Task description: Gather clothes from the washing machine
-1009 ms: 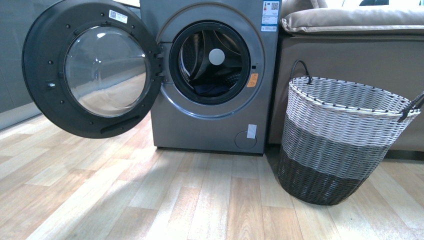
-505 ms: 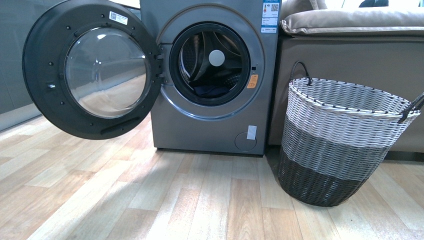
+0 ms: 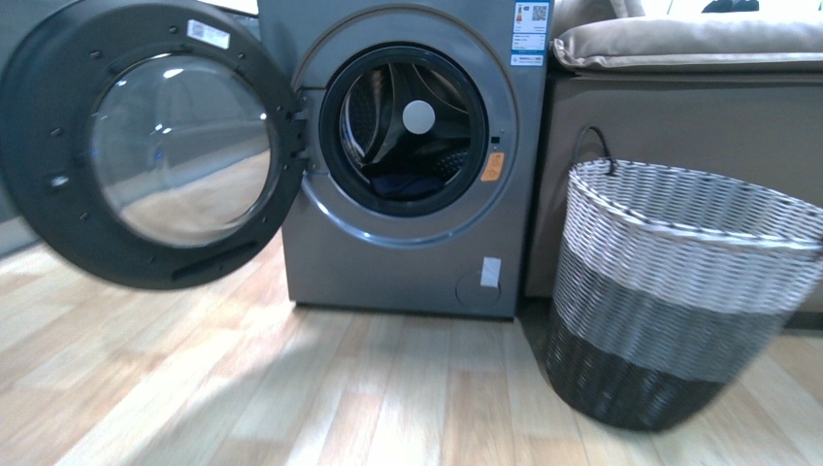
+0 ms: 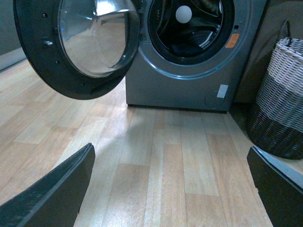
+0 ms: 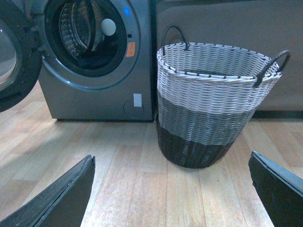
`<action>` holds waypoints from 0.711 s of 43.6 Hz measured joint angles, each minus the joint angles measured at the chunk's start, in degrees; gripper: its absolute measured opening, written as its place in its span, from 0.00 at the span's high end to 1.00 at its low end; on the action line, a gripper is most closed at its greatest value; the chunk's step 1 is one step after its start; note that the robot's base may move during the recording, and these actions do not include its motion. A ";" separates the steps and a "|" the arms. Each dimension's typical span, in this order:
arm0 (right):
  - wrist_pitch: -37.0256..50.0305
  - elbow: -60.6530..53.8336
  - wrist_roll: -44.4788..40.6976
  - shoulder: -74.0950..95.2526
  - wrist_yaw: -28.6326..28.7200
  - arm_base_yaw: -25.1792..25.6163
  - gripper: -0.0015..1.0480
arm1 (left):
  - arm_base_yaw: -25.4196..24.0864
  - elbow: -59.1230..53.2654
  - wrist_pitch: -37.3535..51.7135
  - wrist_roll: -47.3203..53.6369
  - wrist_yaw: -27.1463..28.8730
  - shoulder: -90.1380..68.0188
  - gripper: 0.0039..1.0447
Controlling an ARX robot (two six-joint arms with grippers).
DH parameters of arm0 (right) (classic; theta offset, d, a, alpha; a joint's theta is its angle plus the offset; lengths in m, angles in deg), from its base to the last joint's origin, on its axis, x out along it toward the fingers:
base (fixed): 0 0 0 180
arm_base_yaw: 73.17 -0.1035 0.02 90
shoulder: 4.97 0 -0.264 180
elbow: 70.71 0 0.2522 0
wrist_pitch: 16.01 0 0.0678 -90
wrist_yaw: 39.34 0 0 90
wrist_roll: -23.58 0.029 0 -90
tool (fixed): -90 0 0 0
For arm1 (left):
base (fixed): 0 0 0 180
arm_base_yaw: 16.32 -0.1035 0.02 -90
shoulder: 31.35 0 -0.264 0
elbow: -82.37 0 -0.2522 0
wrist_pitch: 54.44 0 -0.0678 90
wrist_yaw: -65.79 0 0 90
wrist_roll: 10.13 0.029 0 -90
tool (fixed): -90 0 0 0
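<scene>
Navy clothes (image 3: 405,184), perhaps, sit low inside washing machine (image 3: 388,267).

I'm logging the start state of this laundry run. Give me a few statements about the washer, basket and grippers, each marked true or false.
1. The door of the washing machine is shut. False: it is swung wide open.
2. Dark clothes lie low in the drum. True.
3. The basket stands left of the machine. False: in the front view it stands to the machine's right.
4. The left gripper and right gripper are open, holding nothing. True.
</scene>
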 joint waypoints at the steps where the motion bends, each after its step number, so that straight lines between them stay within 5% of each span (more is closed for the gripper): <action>1: 0.00 0.00 0.00 0.00 0.02 0.00 0.07 | 0.00 0.00 0.00 -0.02 0.00 0.04 0.06; 31: 0.00 0.00 -0.02 -0.02 0.33 0.09 0.07 | 0.00 0.00 -0.02 -0.04 0.04 0.11 0.06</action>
